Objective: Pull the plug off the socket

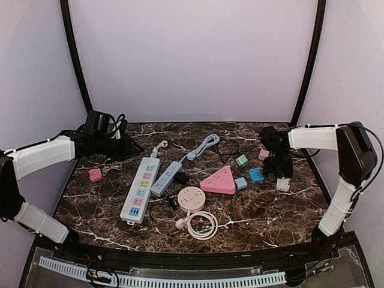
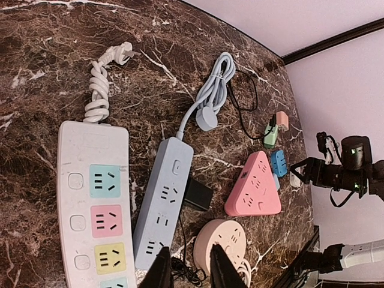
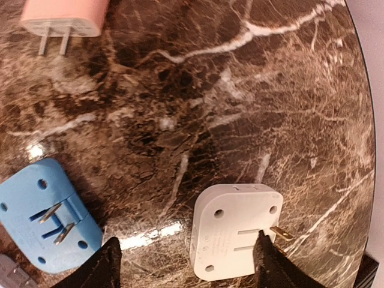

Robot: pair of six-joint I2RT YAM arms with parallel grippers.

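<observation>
Here, the right gripper (image 3: 187,263) hangs with its black fingers spread wide over a white square plug adapter (image 3: 235,231), which lies prongs-up on the dark marble table (image 3: 240,90), free of any socket and near a blue plug adapter (image 3: 45,210) (whether the right-hand finger touches it cannot be told). Across the table, the left gripper (image 2: 190,271) hovers by the coiled cord of a white power strip (image 2: 163,204), its fingers slightly apart, holding nothing.
</observation>
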